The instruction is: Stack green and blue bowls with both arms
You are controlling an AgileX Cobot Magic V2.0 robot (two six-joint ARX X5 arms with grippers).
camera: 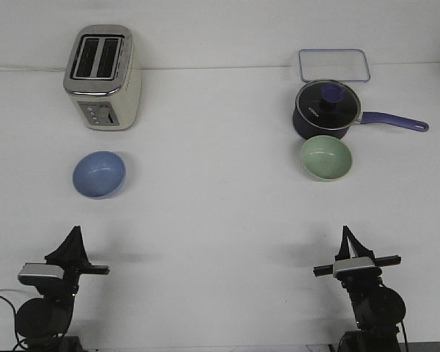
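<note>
The light blue bowl (99,174) sits upright on the white table at the left, in front of the toaster. The pale green bowl (325,158) sits upright at the right, just in front of the navy pot. My left gripper (75,233) is near the front edge, well short of the blue bowl. Its fingers meet in a point and it holds nothing. My right gripper (346,233) is near the front edge, well short of the green bowl, its fingers also together and empty. The bowls stand far apart.
A silver and cream toaster (103,77) stands at the back left. A dark navy pot (328,110) with a glass lid has its long handle (396,122) pointing right. A clear rectangular lid (334,64) lies behind it near the table's back edge.
</note>
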